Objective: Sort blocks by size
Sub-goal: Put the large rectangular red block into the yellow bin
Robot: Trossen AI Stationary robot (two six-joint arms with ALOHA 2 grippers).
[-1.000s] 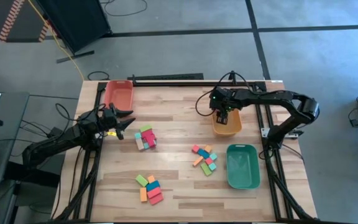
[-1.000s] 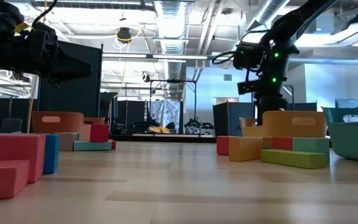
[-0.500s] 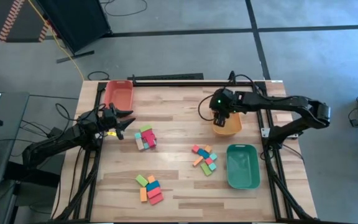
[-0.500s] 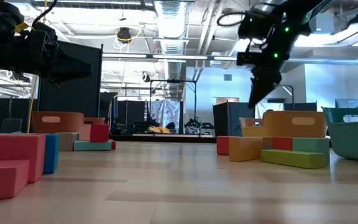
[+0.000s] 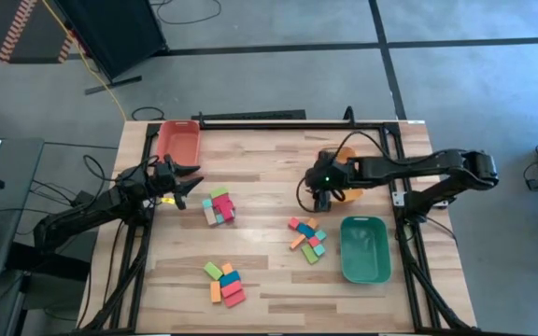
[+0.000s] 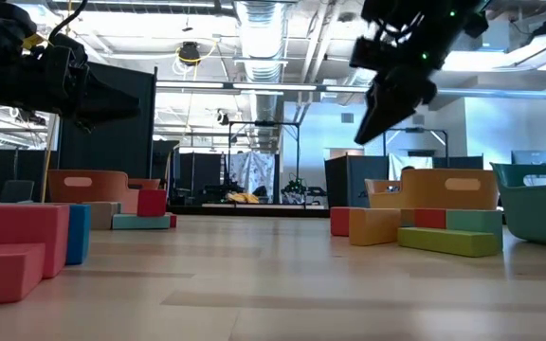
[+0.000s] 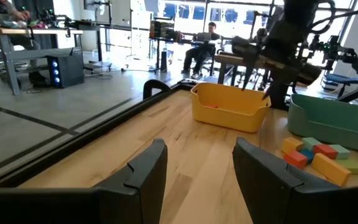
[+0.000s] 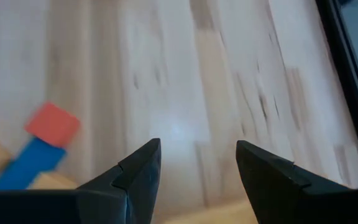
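Note:
Small coloured blocks lie flat on the wooden table in three clusters: one at centre left [image 5: 219, 206], one near the front [image 5: 224, 282], one at centre right [image 5: 307, 237]. My right gripper [image 5: 322, 199] is open and empty, above the table between the orange tray [image 5: 348, 193] and the centre-right cluster. Its wrist view [image 8: 197, 163] shows bare wood and a red block [image 8: 51, 124] beside a blue one. My left gripper [image 5: 191, 183] is open and empty at the table's left edge, beside the centre-left cluster. It also shows in its wrist view [image 7: 197, 165].
A red-orange tray [image 5: 177, 143] stands at the far left. A green tray [image 5: 364, 248] stands at the right near edge, next to the orange tray. A dark rail [image 5: 250, 119] runs along the far edge. Bare wood lies in the table's middle.
My right gripper has gone from above the orange tray toward the table's near-left, up and then over the bare wood beside the centre-right block cluster. It stays open. My left arm has kept still.

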